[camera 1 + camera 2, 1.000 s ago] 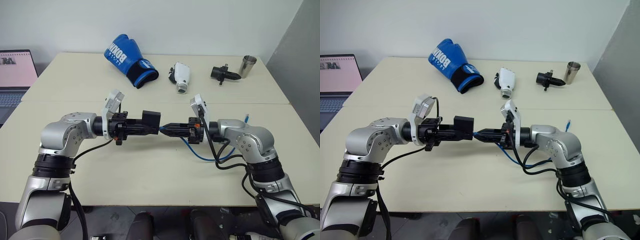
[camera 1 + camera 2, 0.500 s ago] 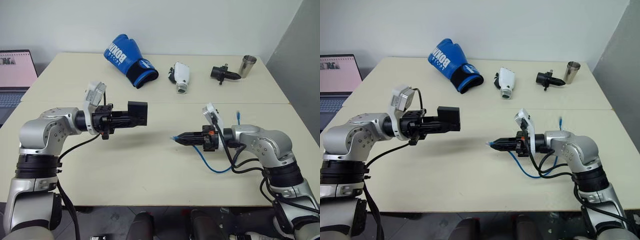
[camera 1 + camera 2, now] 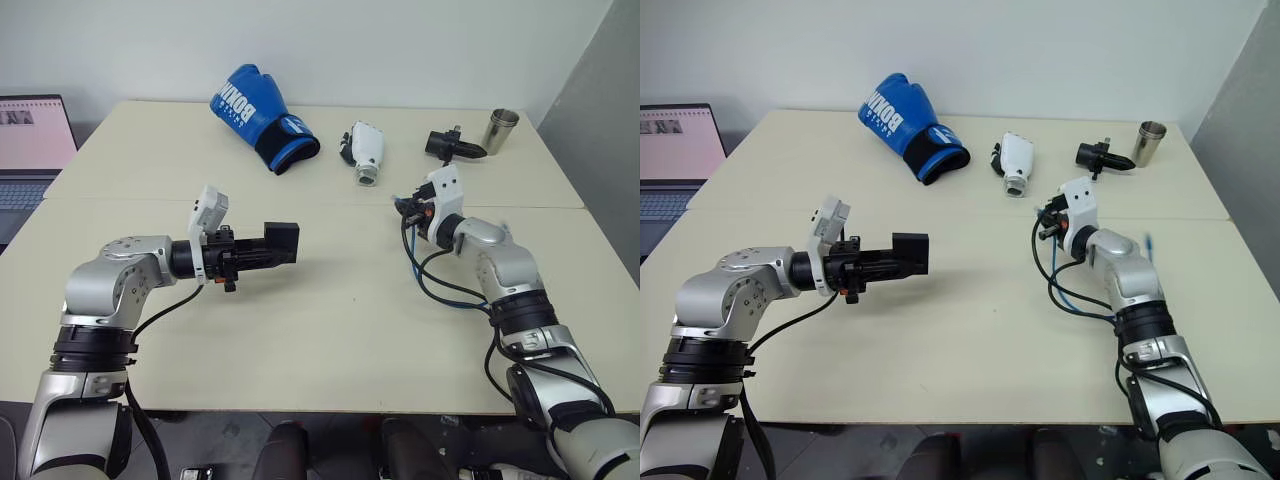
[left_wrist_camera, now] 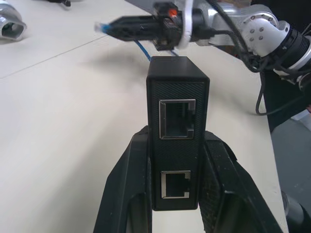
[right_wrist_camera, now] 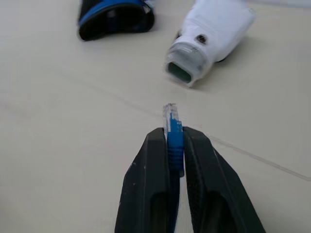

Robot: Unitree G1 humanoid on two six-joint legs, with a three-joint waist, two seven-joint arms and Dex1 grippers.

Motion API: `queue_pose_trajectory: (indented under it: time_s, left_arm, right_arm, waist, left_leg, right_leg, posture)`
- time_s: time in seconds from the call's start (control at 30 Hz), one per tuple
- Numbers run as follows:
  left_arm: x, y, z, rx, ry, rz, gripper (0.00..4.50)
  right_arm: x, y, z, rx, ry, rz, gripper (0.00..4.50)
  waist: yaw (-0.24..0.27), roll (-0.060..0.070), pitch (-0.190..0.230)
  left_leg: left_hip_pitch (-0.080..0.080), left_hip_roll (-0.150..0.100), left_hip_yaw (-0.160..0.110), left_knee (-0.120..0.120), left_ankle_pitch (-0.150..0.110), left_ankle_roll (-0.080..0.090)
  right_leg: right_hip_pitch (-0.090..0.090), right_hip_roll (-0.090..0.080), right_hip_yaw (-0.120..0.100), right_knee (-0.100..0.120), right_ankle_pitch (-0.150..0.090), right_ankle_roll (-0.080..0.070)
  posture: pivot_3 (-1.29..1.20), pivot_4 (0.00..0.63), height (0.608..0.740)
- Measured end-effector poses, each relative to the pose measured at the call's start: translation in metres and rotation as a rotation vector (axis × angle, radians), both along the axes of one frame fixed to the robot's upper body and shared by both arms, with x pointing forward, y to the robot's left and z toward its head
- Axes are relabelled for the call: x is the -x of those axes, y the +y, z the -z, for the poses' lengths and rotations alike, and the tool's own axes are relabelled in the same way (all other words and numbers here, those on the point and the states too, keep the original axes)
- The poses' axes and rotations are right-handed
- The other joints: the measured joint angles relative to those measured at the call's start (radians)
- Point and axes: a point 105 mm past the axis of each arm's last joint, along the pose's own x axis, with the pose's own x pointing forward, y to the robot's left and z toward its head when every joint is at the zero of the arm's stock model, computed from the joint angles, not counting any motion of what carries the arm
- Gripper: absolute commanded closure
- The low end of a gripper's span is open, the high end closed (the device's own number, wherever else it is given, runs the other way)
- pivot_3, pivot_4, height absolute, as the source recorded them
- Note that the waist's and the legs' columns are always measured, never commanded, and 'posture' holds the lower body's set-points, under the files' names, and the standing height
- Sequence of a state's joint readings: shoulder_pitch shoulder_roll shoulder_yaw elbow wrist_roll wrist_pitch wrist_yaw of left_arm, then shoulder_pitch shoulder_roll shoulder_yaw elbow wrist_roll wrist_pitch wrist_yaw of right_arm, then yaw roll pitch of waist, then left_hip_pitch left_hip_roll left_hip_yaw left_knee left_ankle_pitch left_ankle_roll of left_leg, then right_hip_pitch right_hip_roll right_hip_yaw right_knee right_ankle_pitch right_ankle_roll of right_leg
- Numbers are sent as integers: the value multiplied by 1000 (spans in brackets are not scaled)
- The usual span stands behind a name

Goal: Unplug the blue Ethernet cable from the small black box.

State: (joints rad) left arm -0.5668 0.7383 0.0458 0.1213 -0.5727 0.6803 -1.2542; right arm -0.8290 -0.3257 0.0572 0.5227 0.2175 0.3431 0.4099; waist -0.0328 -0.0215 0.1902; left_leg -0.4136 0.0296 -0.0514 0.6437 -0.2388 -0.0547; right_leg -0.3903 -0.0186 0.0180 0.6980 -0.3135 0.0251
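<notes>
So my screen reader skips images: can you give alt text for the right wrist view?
The right end effector pinches the blue Ethernet cable just behind its clear plug, held free above the beige table. Beyond lie a white gadget and a glove cuff.

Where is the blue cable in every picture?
Left eye view: the blue Ethernet cable loops at right of centre, under the right arm.
Right eye view: same loop, right of centre.
Left wrist view: its plug is near the top.
Right wrist view: centre.
Shared landmark: the right gripper pinching its plug end.
</notes>
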Motion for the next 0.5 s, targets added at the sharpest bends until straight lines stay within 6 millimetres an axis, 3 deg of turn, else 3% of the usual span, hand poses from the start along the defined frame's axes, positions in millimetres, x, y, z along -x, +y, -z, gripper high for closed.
queue_pose_trajectory:
  time_s: [0.23, 0.33, 0.5]
  left_arm:
    - [-9, -2, 3, -14, -36, -64, 3698]
    - [-27, -1, 7, 6, -99, -190, 3698]
    - [-60, 17, 22, -6, -192, -470, 3698]
  right_arm:
    - [0, -3, -14, -16, -78, -12, 1587]
    - [31, 18, -31, 2, -143, -245, 857]
    - [85, 55, -33, 59, -142, -566, 821]
  waist:
    - [0, 0, 0]
    - [4, 0, 0]
    - [0, 0, 0]
  left_leg:
    - [-2, 0, 0, 0, 0, 0]
    - [-2, 0, -1, 1, 0, 0]
    - [0, 0, -2, 2, 0, 0]
  right_leg:
    - [-1, -1, 0, 0, 0, 0]
    - [0, -1, -1, 0, 0, 0]
    - [1, 0, -1, 0, 0, 1]
  posture:
    - [0, 150, 740]
    - [0, 150, 740]
    - [0, 150, 740]
